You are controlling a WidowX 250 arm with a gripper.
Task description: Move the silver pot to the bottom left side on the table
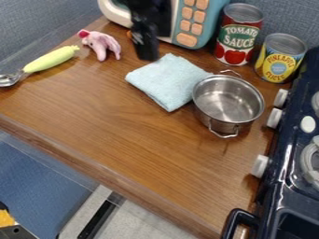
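The black gripper [146, 46] hangs at the upper middle of the camera view, in front of the toy microwave and just above and behind the folded cloth. It is apart from the pot, up and to the left of it. The silver pot [226, 105] stands upright and empty on the wooden table [137, 149], right of centre, with one wire handle toward the front and one toward the back. Its left rim is beside the cloth's right edge.
A light blue cloth [167, 80] lies left of the pot. Behind stand a microwave [198, 23], a tomato can [238, 35] and a pineapple can [280, 58]. A pink toy [100, 43] and green-handled spoon [50, 59] lie left; a dark stove [289, 154] borders the right.
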